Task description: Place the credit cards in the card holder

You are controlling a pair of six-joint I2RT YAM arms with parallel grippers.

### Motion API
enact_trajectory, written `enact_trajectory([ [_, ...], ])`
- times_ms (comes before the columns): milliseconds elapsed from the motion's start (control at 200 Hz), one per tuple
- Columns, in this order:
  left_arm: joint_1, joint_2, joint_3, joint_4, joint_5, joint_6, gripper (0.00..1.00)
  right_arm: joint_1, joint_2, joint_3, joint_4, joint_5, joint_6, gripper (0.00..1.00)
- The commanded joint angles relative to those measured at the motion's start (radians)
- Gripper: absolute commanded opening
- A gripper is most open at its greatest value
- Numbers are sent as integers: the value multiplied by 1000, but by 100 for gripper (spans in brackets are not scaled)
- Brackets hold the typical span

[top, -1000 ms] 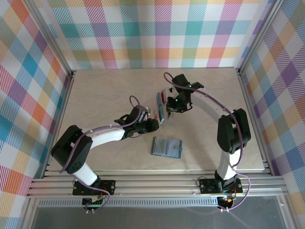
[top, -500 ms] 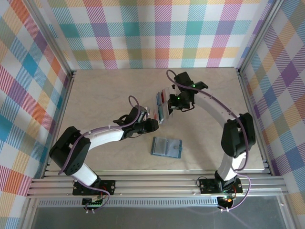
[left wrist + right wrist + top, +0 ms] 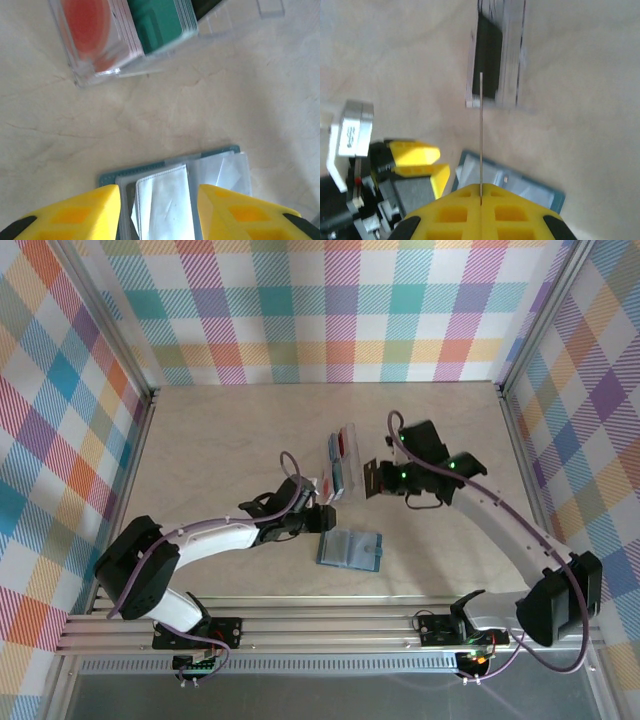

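The right gripper (image 3: 481,191) is pinching a single credit card (image 3: 481,130) between fully closed jaws. In the right wrist view the card is showing edge-on, as a thin line projecting straight out from the jaws. The card holder (image 3: 350,548) is lying open and flat on the counter (image 3: 220,440). From the right jaws it is lying below and just ahead; in the overhead view that is towards the near edge of the counter. Its long axis is running left to right. The left gripper (image 3: 322,518) is the nearer of the two, hovering at the holder's far left corner with its jaws standing partly apart. The left wrist view is showing the holder's clear sleeves lying between and beneath the two yellow fingers (image 3: 75,215); they are not touching it. The remaining credit cards (image 3: 340,462) are standing on edge in a clear stand (image 3: 82,75), beyond the holder and just left of the right jaws. The left arm is reaching low across the counter from its base. The right arm is extending in a long arc, its wrist turned leftward. In the inspector's judgement, insertion is depending on aligning the card's free edge with a sleeve mouth, whose direction cannot be told.
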Motion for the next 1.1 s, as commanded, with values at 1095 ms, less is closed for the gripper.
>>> enact_trajectory([
  [1095,-106,126,-97,-22,-223,21,39,64,71,-478,381,-349,136,0],
])
